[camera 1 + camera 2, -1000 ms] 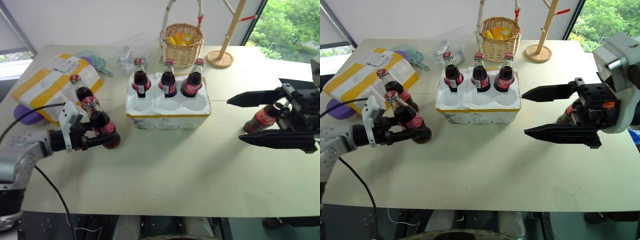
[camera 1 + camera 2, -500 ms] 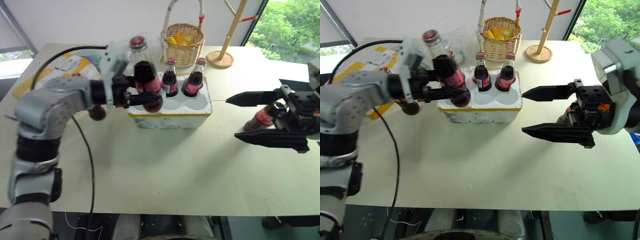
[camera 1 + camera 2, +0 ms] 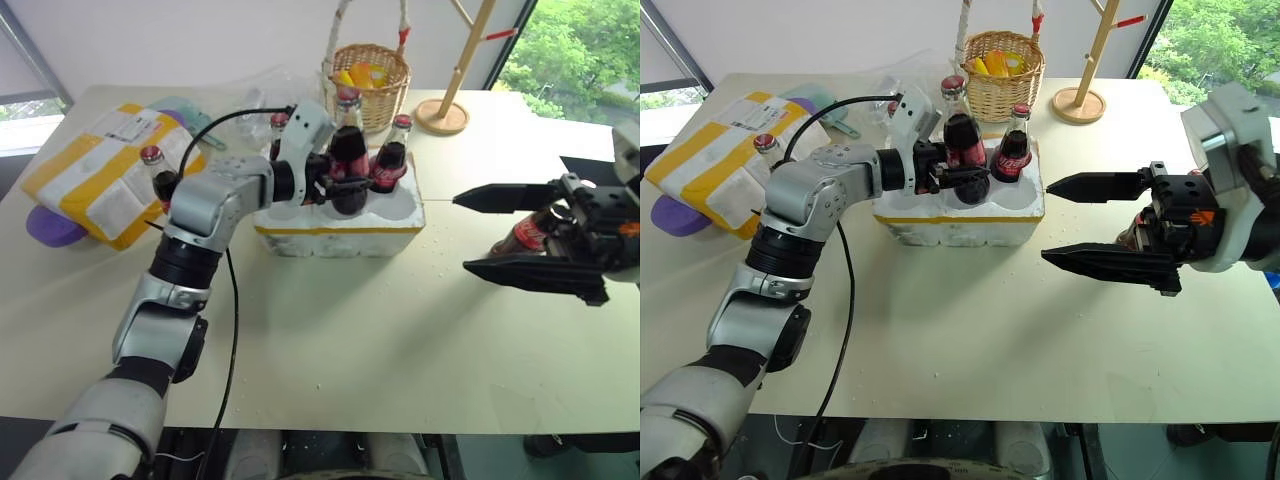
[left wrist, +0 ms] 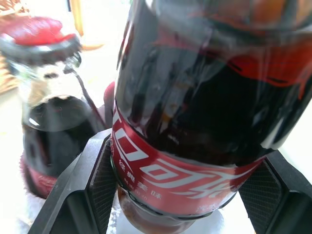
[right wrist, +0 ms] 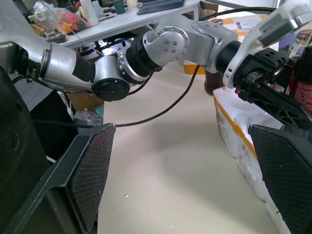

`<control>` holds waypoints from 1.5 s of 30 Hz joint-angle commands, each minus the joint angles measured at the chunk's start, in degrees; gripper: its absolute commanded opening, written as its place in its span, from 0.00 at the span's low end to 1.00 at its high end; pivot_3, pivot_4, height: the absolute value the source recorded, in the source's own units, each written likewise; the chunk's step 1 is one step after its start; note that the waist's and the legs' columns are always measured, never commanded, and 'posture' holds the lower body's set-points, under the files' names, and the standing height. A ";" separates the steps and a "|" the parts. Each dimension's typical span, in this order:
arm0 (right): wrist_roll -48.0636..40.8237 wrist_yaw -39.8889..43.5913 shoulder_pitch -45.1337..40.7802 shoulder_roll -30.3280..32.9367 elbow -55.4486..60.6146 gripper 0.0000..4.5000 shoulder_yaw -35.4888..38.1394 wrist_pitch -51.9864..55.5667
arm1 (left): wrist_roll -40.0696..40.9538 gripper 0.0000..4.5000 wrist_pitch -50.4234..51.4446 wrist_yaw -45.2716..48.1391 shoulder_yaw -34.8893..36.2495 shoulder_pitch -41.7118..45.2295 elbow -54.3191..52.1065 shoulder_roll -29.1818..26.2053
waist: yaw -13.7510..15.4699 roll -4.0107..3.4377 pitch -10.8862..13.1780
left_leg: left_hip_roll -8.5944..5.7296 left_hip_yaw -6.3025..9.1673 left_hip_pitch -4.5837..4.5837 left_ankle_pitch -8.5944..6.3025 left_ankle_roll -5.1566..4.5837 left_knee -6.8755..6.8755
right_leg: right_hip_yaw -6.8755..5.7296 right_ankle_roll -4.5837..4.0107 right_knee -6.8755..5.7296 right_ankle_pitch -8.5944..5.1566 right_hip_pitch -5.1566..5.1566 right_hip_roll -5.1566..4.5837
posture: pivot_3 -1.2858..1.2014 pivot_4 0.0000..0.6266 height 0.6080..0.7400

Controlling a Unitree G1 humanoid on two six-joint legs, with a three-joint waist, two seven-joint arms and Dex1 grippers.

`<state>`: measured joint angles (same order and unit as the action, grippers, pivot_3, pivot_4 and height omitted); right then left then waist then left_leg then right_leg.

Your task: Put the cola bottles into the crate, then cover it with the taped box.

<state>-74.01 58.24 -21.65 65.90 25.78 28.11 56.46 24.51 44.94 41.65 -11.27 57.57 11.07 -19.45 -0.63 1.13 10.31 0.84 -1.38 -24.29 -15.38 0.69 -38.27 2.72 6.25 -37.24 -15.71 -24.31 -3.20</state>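
1. Presently, a cola bottle (image 3: pixel 347 160) is held upright in the left pincer (image 3: pixel 335 185), clamped around its lower body, above the crate (image 3: pixel 338 220).
2. The bottle's long axis is seen near vertical; the open wells in the crate's front row lie just below and toward the robot, so the coming move is judged to be a short lowering.
3. Bottles are seen standing in the crate's back row, one (image 3: pixel 391 155) just beside the held one.
4. Another bottle (image 3: pixel 158 176) is left on the table (image 3: pixel 330 340) beside the taped box (image 3: pixel 100 170).
5. The right pincer (image 3: pixel 505 232) is held wide and empty, well apart from the crate; a bottle (image 3: pixel 525 232) stands behind it.
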 commanded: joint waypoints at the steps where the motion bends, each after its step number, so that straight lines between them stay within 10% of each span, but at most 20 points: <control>1: -0.04 -0.61 0.74 -0.19 1.25 1.00 2.87 -1.38 | -1.12 0.63 -2.65 3.19 0.45 2.12 -3.20 -1.81 | 0.03 0.00 0.00 | 0.00 0.01 0.00 0.00 0.00 0.00 | 0.00 0.00 0.00 0.00 0.00 0.00 | 0.52 0.24 1.00; 14: 6.27 -3.72 -0.13 -0.67 -0.78 1.00 -0.63 -3.82 | -5.40 0.63 -4.70 5.56 -1.25 0.25 -2.03 -0.94 | 0.10 0.00 0.00 | 0.00 0.00 -0.03 0.00 0.00 -0.05 | 0.00 0.00 -0.02 0.00 0.00 -0.02 | 0.52 0.24 1.00; 15: 6.23 -3.74 -0.32 -0.66 -0.86 1.00 -0.65 -3.75 | -5.71 0.86 -4.74 5.61 -1.26 0.11 -1.76 -0.64 | 0.10 0.00 0.00 | 0.00 0.00 -0.04 0.00 0.00 -0.06 | 0.01 0.00 -0.02 0.00 0.00 -0.03 | 0.52 0.24 1.00; 17: 6.33 -3.79 -0.61 -0.67 -1.01 1.00 -0.77 -3.70 | -6.18 1.00 -4.87 5.85 -1.12 -0.15 -1.60 -0.40 | 0.09 -0.01 -0.01 | 0.00 0.00 -0.03 0.00 0.00 -0.07 | 0.01 0.00 -0.02 0.00 0.00 -0.03 | 0.52 0.24 1.00; 25: 7.31 -3.84 -1.47 -1.15 -1.62 1.00 -2.08 -4.05 | -6.11 1.00 -2.79 5.86 1.36 -1.41 -6.50 -3.56 | -0.07 -0.01 -0.01 | 0.01 0.00 -0.01 0.00 0.00 -0.08 | 0.01 0.01 -0.08 0.00 0.00 -0.02 | 0.52 0.24 1.00; 38: 9.17 -1.86 -2.36 -2.23 -3.29 1.00 -4.36 -5.11 | 11.98 1.00 19.56 8.33 30.75 -30.53 -38.96 -30.60 | -0.37 -0.04 -0.02 | 0.08 -0.05 0.08 0.01 0.01 -0.09 | 0.03 0.00 -0.14 0.00 0.02 -0.09 | 0.52 0.24 1.00; 45: 10.77 0.24 -5.28 -2.21 -5.73 1.00 -6.90 -5.50 | 4.51 1.00 12.06 -7.51 41.80 -41.06 -33.01 -24.49 | 0.15 0.02 -0.02 | 0.07 0.08 0.14 -0.02 -0.05 -0.46 | -0.11 0.00 -0.25 0.00 0.31 -0.12 | 0.52 0.24 1.00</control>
<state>-63.36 57.91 -25.39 63.68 20.39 20.50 52.01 30.67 60.39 37.14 28.74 16.36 -21.94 -44.76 -0.48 1.15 10.29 0.91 -1.31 -24.14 -15.44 0.59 -38.81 2.61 6.25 -37.49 -15.70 -23.95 -3.32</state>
